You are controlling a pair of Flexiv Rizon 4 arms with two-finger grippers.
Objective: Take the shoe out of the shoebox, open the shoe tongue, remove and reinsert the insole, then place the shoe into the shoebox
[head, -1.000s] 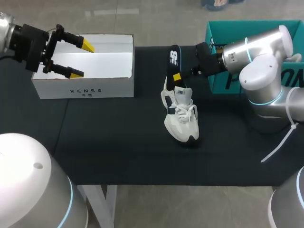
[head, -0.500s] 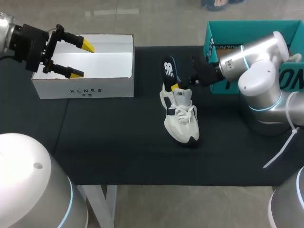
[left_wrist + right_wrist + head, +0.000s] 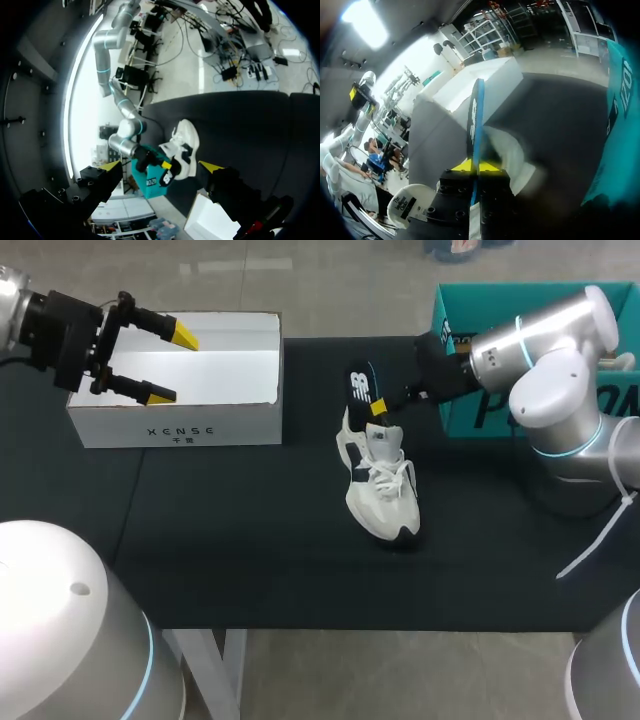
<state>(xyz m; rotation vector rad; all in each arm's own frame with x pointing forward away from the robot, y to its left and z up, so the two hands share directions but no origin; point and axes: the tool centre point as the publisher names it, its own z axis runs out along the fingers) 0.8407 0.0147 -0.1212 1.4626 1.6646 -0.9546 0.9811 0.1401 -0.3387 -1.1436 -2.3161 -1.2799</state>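
Right gripper [image 3: 375, 408] clamped tight on the insole [image 3: 360, 383], upright over the shoe [image 3: 381, 485], centre frame. Left gripper [image 3: 172, 364] wide apart, empty, upper left above the white shoebox [image 3: 230, 425].

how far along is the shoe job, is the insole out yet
Done: the shoe stands on the table, outside the white box. In hand: the right gripper is shut on the insole, held upright at the shoe's opening; coming out or going in, I cannot tell. The left gripper hangs open over the white box. Left: seating the insole, boxing the shoe.
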